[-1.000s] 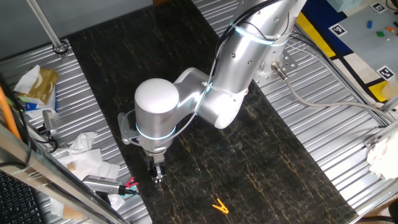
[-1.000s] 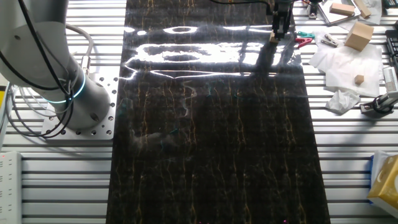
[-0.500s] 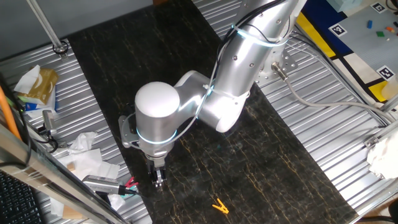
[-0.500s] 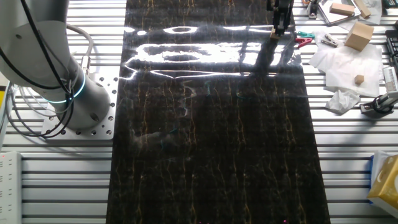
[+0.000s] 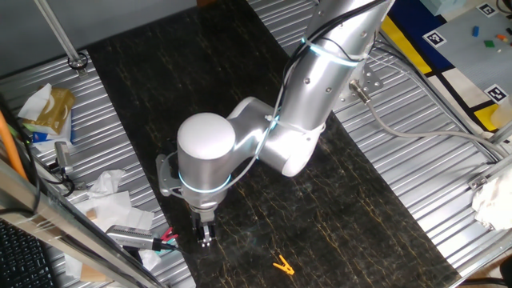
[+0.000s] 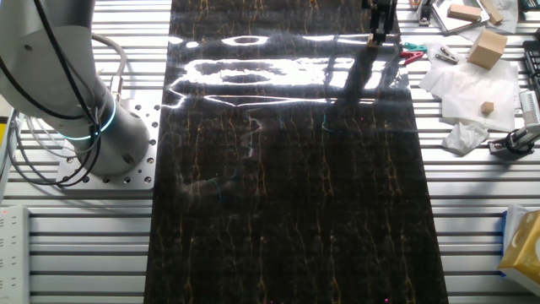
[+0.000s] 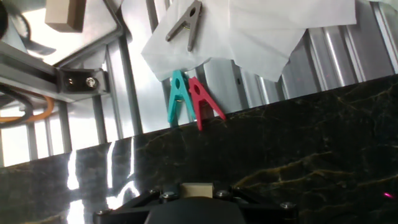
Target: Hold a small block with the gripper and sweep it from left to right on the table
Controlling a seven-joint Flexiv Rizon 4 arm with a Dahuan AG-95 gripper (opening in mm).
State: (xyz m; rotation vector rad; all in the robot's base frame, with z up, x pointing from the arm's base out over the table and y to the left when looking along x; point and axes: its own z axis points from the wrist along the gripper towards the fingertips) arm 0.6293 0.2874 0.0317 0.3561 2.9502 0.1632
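Small block (image 7: 196, 190) sits clamped in our gripper (image 5: 206, 238), low over the table (image 6: 287, 211) edge by two clips (image 7: 189, 99).

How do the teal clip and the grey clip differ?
The teal clip is brightly coloured; the grey clip is dull. The teal clip lies on the ribbed metal at the edge of the table, side by side with a red clip; the grey clip lies apart from them on white paper. The teal one points nearly straight, the grey one is tilted. Both are clothespin-style clips of similar size.
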